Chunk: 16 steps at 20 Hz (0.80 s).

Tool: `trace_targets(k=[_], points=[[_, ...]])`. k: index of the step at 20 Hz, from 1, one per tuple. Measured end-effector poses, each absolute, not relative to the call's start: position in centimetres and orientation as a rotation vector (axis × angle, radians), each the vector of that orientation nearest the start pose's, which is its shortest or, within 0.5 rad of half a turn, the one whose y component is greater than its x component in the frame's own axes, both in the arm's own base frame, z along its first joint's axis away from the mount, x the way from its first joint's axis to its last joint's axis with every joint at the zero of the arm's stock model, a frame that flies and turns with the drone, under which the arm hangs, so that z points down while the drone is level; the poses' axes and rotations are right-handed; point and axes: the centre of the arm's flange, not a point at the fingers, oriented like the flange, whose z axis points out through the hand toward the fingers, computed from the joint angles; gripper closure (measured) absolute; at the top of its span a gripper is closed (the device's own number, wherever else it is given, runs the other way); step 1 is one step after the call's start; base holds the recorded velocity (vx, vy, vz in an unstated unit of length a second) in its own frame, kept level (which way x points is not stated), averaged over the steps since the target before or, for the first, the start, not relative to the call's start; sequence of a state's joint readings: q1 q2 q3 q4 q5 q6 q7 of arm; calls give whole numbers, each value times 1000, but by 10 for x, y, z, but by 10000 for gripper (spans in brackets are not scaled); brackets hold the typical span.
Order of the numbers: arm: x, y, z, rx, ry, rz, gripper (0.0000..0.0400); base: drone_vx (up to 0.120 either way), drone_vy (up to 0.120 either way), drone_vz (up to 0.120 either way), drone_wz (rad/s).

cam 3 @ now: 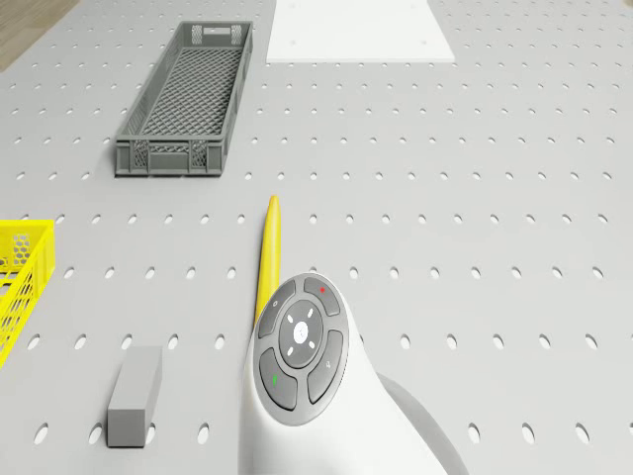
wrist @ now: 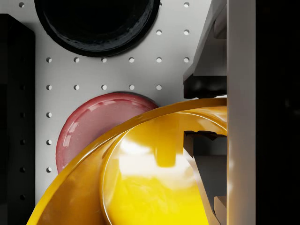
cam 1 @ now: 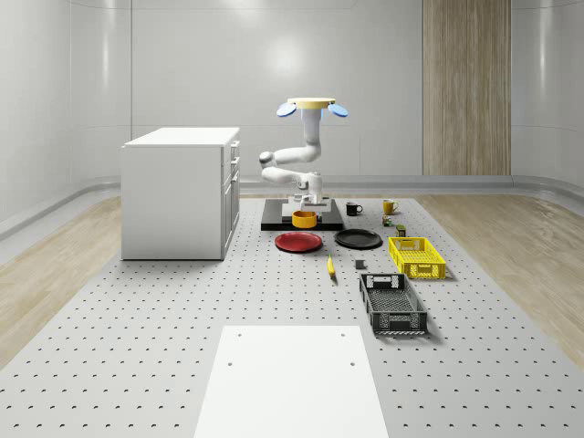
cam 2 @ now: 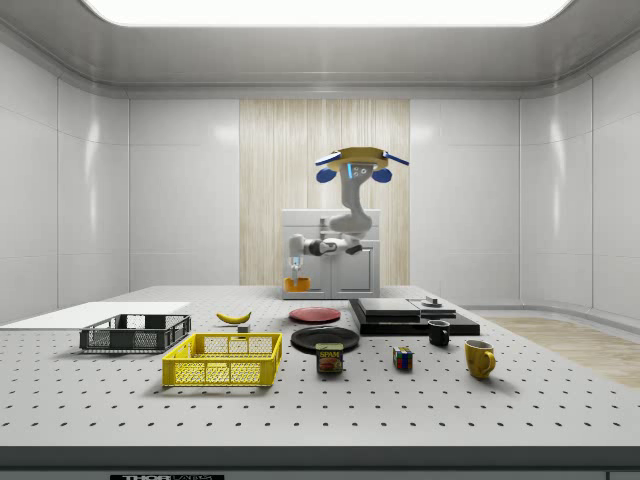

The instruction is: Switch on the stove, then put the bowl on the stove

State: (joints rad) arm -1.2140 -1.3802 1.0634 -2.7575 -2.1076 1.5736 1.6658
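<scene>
Orange bowl (cam 1: 304, 219) is hanging clamped in the end effector (cam 1: 306, 208); the drone (cam 1: 312, 107) is hovering over the stove (cam 1: 274, 217).

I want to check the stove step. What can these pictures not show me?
- Stove on or off: its knob is too small in the side view.
- Bowl: cut off by the edge in the wrist view.
- Gripper hold on the bowl: too small in the whole-scene view.
- Can label: too small, side view.
</scene>
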Motion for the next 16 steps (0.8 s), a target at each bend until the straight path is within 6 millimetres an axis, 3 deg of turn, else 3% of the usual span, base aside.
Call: trace_targets(k=[16], points=[[317, -10, 583, 0, -2, 785, 300, -120, 0, 0, 0]])
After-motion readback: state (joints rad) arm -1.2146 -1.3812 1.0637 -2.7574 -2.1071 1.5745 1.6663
